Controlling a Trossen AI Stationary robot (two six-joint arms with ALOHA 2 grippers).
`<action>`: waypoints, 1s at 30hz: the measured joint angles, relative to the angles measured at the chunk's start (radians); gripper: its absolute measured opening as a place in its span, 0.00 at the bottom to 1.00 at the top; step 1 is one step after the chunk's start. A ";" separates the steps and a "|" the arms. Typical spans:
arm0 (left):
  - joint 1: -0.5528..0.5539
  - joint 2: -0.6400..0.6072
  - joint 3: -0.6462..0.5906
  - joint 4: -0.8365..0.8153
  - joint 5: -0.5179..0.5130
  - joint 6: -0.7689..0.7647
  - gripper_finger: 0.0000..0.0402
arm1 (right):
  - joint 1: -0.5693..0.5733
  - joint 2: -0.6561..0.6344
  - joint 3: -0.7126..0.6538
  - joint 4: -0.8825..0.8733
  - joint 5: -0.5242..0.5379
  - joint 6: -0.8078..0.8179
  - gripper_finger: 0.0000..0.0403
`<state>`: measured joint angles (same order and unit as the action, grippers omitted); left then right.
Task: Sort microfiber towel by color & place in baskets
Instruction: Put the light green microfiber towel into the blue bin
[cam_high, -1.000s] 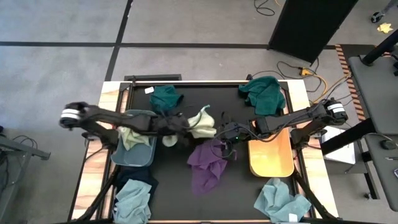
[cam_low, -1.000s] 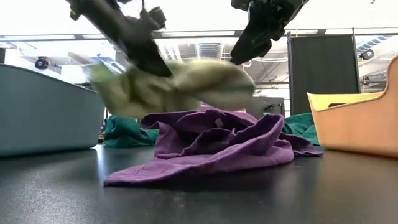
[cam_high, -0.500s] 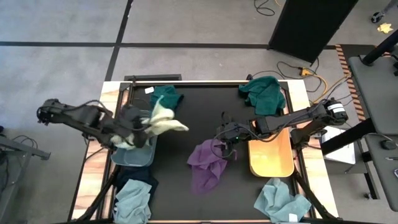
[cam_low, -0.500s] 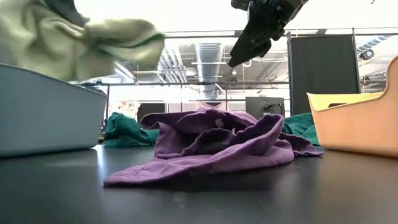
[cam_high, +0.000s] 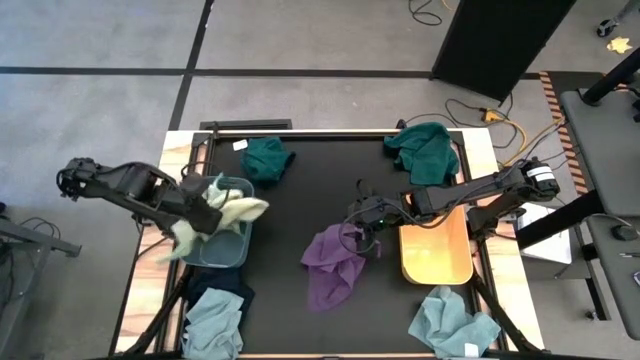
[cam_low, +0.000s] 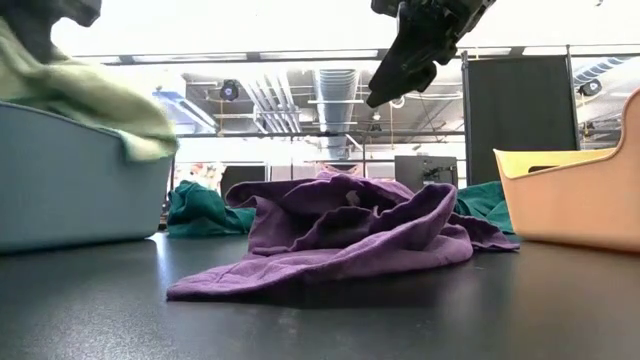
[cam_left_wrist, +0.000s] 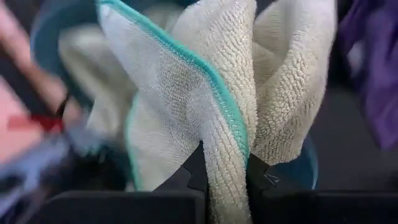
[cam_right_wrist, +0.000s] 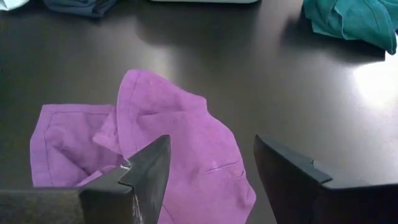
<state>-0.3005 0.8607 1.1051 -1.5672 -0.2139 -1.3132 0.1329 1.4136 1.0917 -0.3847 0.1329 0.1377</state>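
My left gripper is shut on a pale yellow-green towel over the grey-blue basket, seen in the low view as towel above basket. Another pale cloth lies inside that basket. My right gripper hangs open just above the purple towel, which lies crumpled on the table in the right wrist view with the gripper over it. The orange-tan basket stands to the right of it. My left gripper pinches a bunched fold of the yellow-green towel between its two fingers, several layers with a teal-stitched edge. The towel is lifted, and its free end droops at the basket's rim.
Dark teal towels lie at the far edge. Light blue-grey towels lie at the near corners, with a navy one just behind the left of these. Bare dark table lies between the arms.
My left gripper has carried the yellow-green towel from the table's middle toward the left edge, to above the grey-blue basket, the cloth swinging behind it. The purple towel has stayed put.
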 joint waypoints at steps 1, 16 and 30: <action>0.000 0.004 0.006 -0.010 0.057 -0.008 0.04 | 0.000 0.000 -0.002 0.000 0.000 -0.003 0.55; 0.000 -0.008 -0.054 -0.003 0.542 -0.102 0.04 | 0.000 -0.001 -0.054 0.009 0.000 0.009 0.54; 0.006 0.013 -0.218 -0.005 0.525 0.053 0.04 | 0.000 -0.001 -0.083 0.065 0.000 0.019 0.54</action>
<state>-0.2947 0.8733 0.8869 -1.5723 0.3109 -1.2607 0.1333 1.4128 1.0084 -0.3200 0.1326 0.1566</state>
